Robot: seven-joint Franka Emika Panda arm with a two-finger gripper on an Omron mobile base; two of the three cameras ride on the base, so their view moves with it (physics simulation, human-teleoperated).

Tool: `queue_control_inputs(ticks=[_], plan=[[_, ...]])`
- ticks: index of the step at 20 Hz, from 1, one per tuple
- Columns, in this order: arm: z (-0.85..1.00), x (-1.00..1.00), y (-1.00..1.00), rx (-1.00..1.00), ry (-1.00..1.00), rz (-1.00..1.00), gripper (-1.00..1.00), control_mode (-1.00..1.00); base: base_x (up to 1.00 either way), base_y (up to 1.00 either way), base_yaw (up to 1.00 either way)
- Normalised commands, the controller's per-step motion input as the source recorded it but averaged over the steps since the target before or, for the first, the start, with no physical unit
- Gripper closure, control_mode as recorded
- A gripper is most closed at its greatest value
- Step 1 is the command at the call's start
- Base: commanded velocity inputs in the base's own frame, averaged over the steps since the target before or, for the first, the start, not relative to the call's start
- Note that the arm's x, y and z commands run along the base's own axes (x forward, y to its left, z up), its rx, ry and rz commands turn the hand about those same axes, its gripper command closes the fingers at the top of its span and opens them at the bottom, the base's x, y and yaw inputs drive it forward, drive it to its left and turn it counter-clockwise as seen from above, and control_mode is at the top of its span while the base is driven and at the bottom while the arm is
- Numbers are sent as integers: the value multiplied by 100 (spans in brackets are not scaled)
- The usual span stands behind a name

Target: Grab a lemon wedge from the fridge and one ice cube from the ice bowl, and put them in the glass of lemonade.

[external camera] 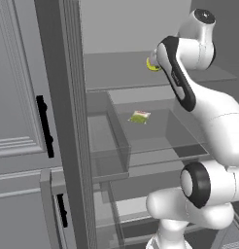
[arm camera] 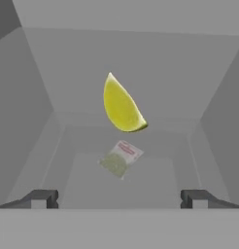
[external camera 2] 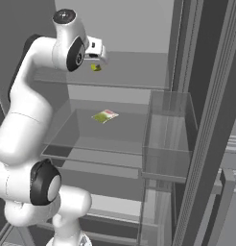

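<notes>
The fridge (external camera: pixel 122 29) stands open in front of me. A bright yellow-green lemon wedge (arm camera: pixel 122 107) lies on its upper glass shelf (external camera 2: pixel 134 72); the base views also show the lemon wedge (external camera: pixel 151 65) (external camera 2: pixel 95 67), small and partly covered by my hand. My gripper (external camera 2: pixel 97 61) hangs just above it, pointing down. In the hand view the gripper (arm camera: pixel 119 198) is open, with its two dark fingertips (arm camera: pixel 42 198) far apart, nothing between them, and the wedge ahead of the gap.
A flat green-yellow packet (external camera: pixel 139 116) (external camera 2: pixel 105 116) (arm camera: pixel 120 158) lies on the lower glass shelf (external camera: pixel 158 143), straight beneath the wedge. A clear door bin (external camera 2: pixel 168 139) juts out on the right. Light grey cabinets with black handles (external camera: pixel 19 97) flank the fridge on the left.
</notes>
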Motion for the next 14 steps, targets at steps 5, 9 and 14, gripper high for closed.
queue_control_inputs(ticks=[5, 9, 14], plan=[[-15, 20, 10, 0, -1, 1, -100, -100, 0, 0, 0], [-11, 59, 2, 0, 0, 0, -100, -100, 0, 0, 0], [-1, 48, 0, 0, 0, 0, -100, -100, 0, 0, 0]])
